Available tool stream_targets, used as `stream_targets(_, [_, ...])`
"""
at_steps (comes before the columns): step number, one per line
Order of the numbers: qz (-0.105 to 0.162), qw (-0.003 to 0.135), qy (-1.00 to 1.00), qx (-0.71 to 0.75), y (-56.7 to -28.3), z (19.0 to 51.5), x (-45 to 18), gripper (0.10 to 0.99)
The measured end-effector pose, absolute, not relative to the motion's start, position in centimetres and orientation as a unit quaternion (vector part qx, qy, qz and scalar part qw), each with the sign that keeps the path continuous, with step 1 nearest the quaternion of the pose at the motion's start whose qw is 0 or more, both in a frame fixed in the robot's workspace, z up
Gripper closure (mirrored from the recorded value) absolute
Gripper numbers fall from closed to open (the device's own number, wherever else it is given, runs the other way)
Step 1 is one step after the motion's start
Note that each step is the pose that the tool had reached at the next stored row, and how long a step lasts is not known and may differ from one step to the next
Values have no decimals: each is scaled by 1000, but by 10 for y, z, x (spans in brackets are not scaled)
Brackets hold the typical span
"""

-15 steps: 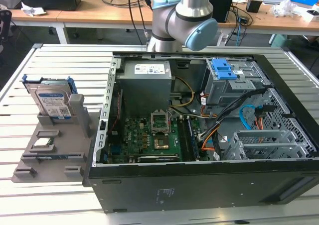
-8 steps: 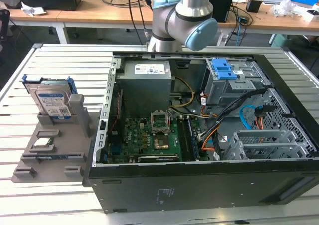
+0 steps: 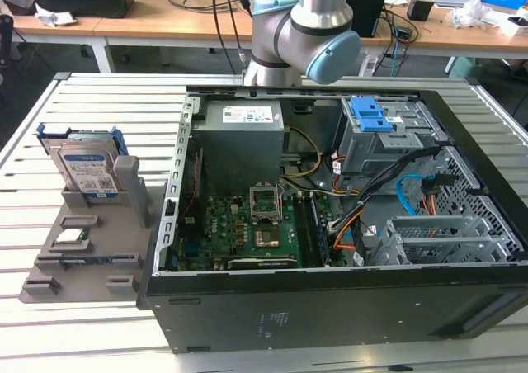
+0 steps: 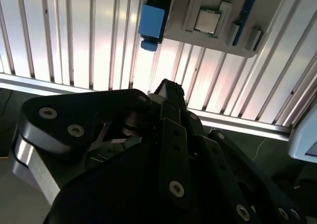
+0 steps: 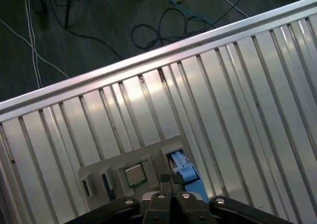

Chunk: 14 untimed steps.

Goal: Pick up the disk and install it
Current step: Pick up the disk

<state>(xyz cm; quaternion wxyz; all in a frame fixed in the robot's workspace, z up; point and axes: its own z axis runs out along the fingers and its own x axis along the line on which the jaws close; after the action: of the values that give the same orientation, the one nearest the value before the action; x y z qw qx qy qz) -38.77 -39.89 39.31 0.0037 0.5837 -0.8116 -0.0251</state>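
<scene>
The disk (image 3: pixel 87 171) stands on edge in a grey holder (image 3: pixel 82 257) on the slatted table, at the exterior view's left; its white and blue label faces the camera and blue rails run along its edges. In the first wrist view my gripper (image 5: pixel 171 178) hangs high above the table, shut with nothing between its fingertips, and the disk (image 5: pixel 182 165) shows just past them. In the second wrist view the gripper (image 4: pixel 167 87) is a black linkage in the foreground, with the disk's blue rail (image 4: pixel 151 21) beyond it.
An open computer case (image 3: pixel 177 224) lies at the exterior view's right, with a grey power-supply box (image 3: pixel 243 138), a motherboard (image 3: pixel 247 228) and a drive cage with a blue latch (image 3: pixel 371 113). A small silver processor chip (image 4: pixel 207 21) lies in the holder. The arm's base (image 3: pixel 305 35) rises behind the case.
</scene>
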Motion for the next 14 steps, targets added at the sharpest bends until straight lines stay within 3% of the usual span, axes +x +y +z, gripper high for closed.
stream_targets(14, [-25,5,-768,639,-399,393,-388,980])
